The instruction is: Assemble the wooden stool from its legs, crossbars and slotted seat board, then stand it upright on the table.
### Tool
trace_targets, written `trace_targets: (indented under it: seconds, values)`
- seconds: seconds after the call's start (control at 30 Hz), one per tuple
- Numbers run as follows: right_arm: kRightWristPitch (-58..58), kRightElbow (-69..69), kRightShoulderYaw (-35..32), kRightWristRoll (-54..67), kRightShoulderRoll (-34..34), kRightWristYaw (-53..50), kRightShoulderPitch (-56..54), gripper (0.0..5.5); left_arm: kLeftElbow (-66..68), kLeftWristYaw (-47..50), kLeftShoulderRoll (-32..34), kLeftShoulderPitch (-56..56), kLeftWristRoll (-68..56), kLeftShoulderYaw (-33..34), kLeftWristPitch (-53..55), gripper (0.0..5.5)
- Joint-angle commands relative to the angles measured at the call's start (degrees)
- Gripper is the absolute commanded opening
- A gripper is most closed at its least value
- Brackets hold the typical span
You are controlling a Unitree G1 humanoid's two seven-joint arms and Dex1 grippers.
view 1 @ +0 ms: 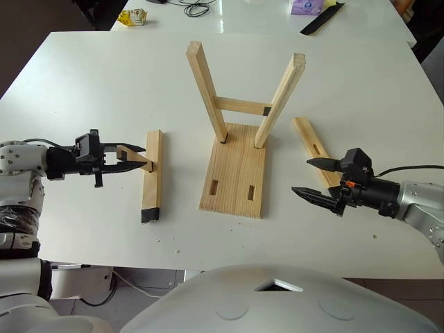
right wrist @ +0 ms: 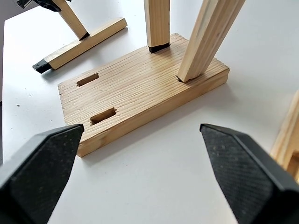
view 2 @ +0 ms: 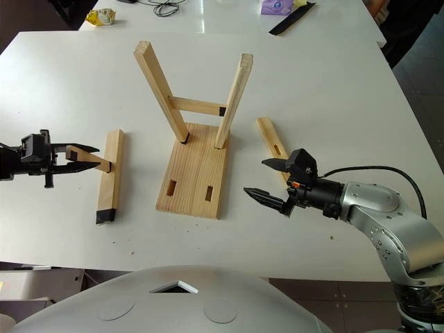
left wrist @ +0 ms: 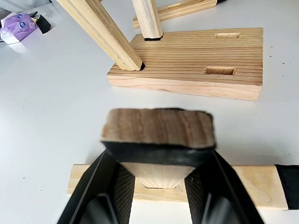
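Observation:
The slotted seat board (view 1: 234,170) lies flat mid-table. Two legs (view 1: 207,90) stand tilted in its far slots, joined by a crossbar (view 1: 243,106). The two near slots (view 1: 214,186) are empty. Left of the board lies a loose leg (view 1: 153,177) with a short crossbar (left wrist: 159,128) plugged into its side. My left gripper (view 1: 137,157) is shut on that crossbar's free end. A second loose leg (view 1: 309,142) lies right of the board. My right gripper (view 1: 316,179) hangs open just in front of that leg, holding nothing, its fingertips (right wrist: 51,144) facing the board (right wrist: 140,93).
At the far table edge lie a yellow packet (view 1: 132,16), cables (view 1: 195,8), a purple packet (view 1: 305,7) and a black strip (view 1: 319,21). The table's front edge (view 1: 229,260) runs close below the board. Bare tabletop spreads on the far left and far right.

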Motion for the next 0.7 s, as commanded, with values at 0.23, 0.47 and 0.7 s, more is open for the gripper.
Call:
trace_targets:
  seconds: [0.23,0.47,0.7]
  values:
    - [-0.16,1.28,1.43,-2.5,-1.06,0.6,-2.43,4.6,-8.71,8.88,-2.62,4.76,4.59,0.99,10.92,1.32]
    - [-0.01,2.08,1.33,-3.17,-1.89,1.73,-3.49,4.6,-16.95,11.44,-2.4,8.52,2.93,2.16,21.27,1.32]
    - [0.0,2.67,2.37,-4.19,-1.64,1.99,-4.85,4.6,-20.49,13.45,-4.38,9.99,6.13,1.64,18.46,1.32]
